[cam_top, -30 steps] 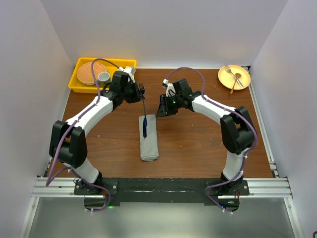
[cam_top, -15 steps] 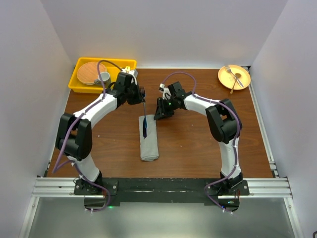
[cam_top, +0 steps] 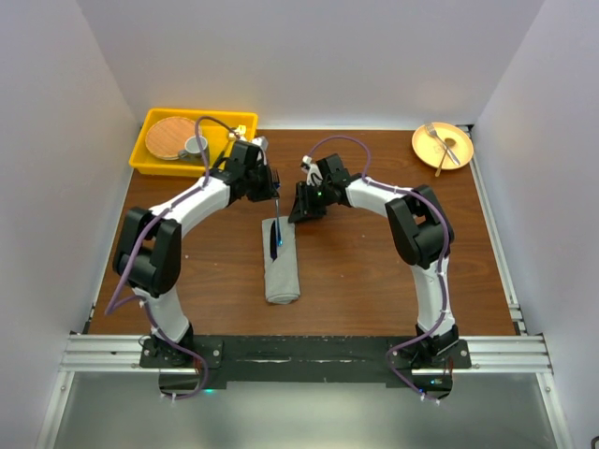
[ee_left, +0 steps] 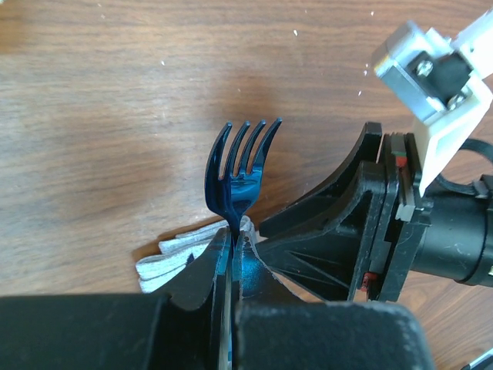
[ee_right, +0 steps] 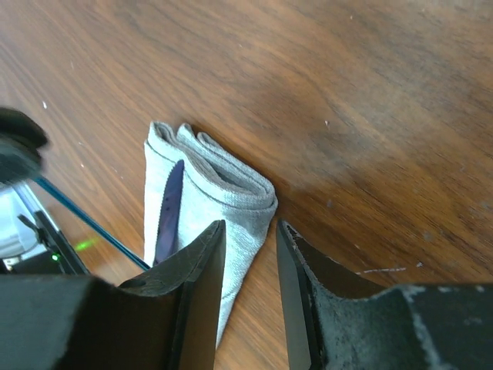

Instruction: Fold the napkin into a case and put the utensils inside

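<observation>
Hidden: fork (ee_left: 240, 166) handle inside left hand (ee_left: 233, 250); knife (ee_right: 168, 212) lower end behind right hand (ee_right: 250, 227).

Yellow tray (cam_top: 154, 169), orange plate (cam_top: 424, 146)

No legible text, label, brand, number or sign in any view. Checked the case (cam_top: 280, 271), the blue fork (ee_left: 240, 166), the yellow bin (cam_top: 154, 168) and the orange plate (cam_top: 426, 140): all plain, no print on them.
</observation>
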